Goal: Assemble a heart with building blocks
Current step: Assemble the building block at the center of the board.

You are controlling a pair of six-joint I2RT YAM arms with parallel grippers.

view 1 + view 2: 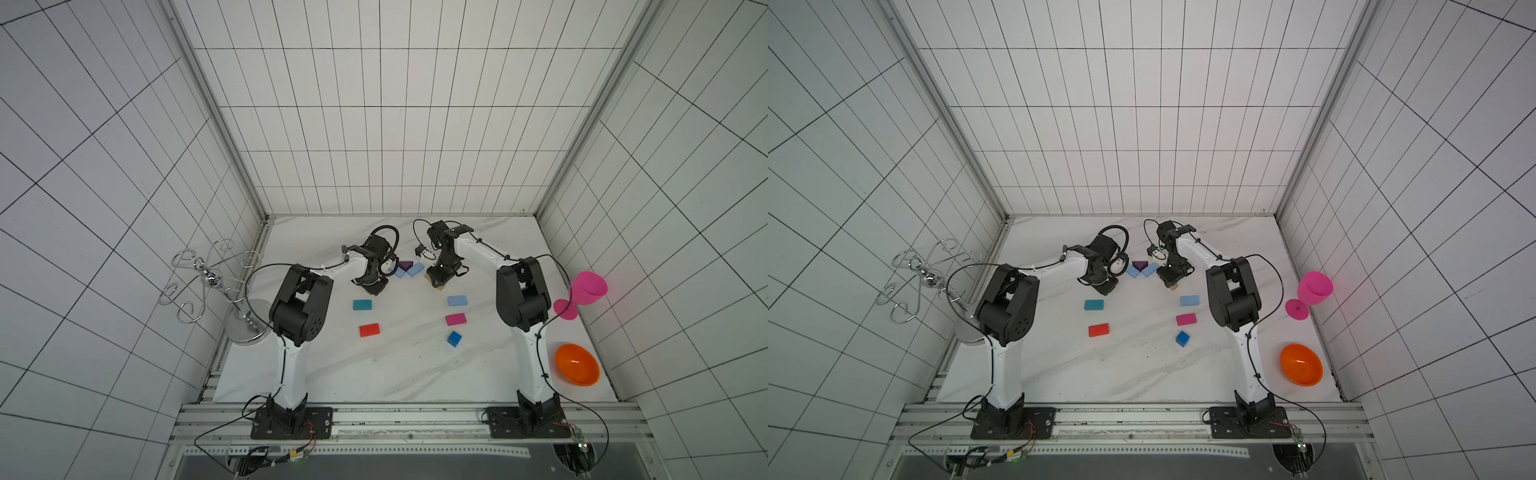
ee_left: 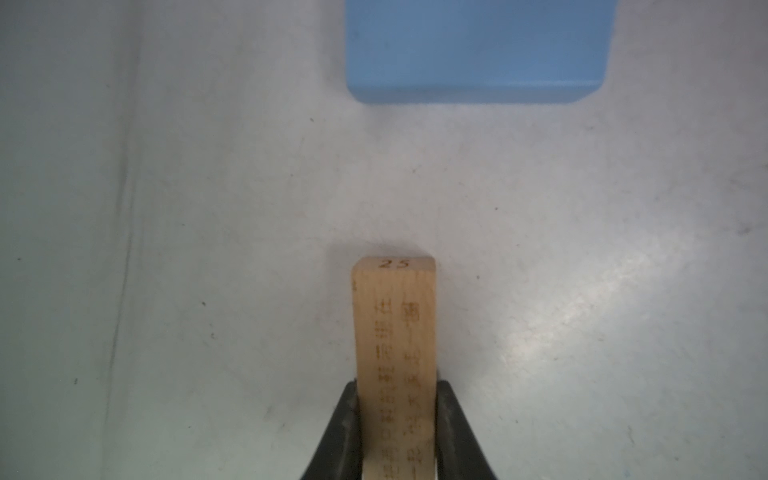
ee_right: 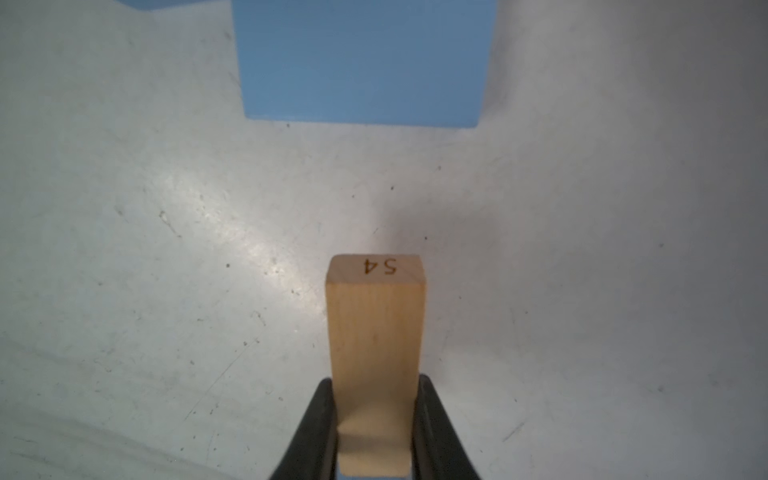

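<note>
My left gripper [image 2: 395, 386] is shut on a tan wood block [image 2: 395, 324] marked 25, held just off the marble, short of a light blue block [image 2: 478, 50]. My right gripper [image 3: 376, 382] is shut on a tan wood block [image 3: 376, 328] marked 54, facing another light blue block [image 3: 361, 62]. In a top view both light blue blocks [image 1: 408, 271] form a V under the purple wedge [image 1: 406, 264], between the two grippers. Teal [image 1: 362, 304] and red [image 1: 369, 330] bricks lie on the left. A light blue brick [image 1: 457, 300], a pink brick [image 1: 455, 319] and the blue cube [image 1: 454, 338] lie on the right.
A pink goblet [image 1: 588, 289] and an orange bowl [image 1: 577, 365] stand by the right wall. A chrome wire rack [image 1: 208, 278] stands at the left edge. Tiled walls enclose the marble table [image 1: 399, 374] on three sides.
</note>
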